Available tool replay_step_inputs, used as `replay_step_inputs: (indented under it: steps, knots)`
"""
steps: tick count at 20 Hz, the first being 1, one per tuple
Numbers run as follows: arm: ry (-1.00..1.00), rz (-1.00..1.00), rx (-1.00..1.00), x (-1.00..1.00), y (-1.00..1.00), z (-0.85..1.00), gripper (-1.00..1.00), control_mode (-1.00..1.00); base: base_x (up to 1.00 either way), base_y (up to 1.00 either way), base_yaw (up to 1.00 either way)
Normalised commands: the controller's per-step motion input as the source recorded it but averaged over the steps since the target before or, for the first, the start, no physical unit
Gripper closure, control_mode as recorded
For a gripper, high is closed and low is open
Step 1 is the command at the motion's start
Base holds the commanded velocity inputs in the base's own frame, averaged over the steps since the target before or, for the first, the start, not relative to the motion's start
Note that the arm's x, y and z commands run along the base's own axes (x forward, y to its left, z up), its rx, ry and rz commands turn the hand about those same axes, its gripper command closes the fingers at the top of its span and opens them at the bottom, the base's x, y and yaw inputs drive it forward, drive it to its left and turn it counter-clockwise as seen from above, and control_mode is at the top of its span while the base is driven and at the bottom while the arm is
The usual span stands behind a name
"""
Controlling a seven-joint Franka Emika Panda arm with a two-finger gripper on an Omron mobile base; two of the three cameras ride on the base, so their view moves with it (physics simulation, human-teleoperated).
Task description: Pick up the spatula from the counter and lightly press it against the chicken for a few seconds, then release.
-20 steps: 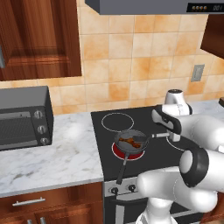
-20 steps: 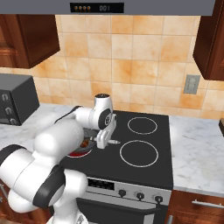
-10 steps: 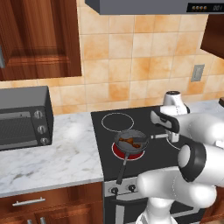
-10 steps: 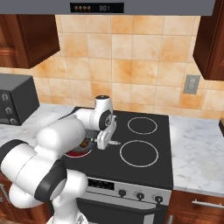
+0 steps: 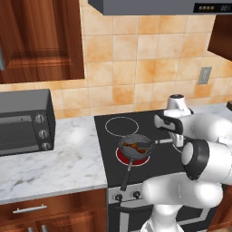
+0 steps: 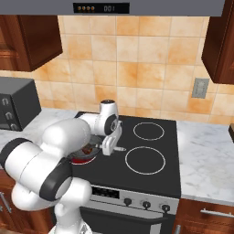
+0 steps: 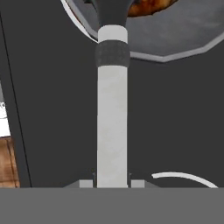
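Kitchen: stove (image 6: pixel 173 153), toaster oven (image 5: pixel 22 120), cabinets (image 5: pixel 41 41)

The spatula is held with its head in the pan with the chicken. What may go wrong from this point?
1. The gripper is shut on the far end of the spatula, so a press may twist it in the grip.
2. The pan rests loose on the burner; a hard push on the chicken may slide it.
3. The burner glows red, so a spatula released into the pan may heat up.
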Motion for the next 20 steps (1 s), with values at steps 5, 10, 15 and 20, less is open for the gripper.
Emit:
replay_step_inputs:
  steps: [5, 10, 15, 20]
  knots:
    - [0.03, 0.00, 0.00, 0.13, 0.00, -0.10, 1.00, -1.00, 0.00, 0.00, 0.00]
    - [0.02, 0.00, -0.01, 0.14, 0.00, -0.06, 1.00, -1.00, 0.00, 0.00, 0.00]
    - [0.02, 0.00, -0.01, 0.13, 0.00, -0.06, 1.00, -1.00, 0.00, 0.00, 0.00]
    - [0.01, 0.00, -0.01, 0.13, 0.00, -0.11, 1.00, -1.00, 0.00, 0.00, 0.00]
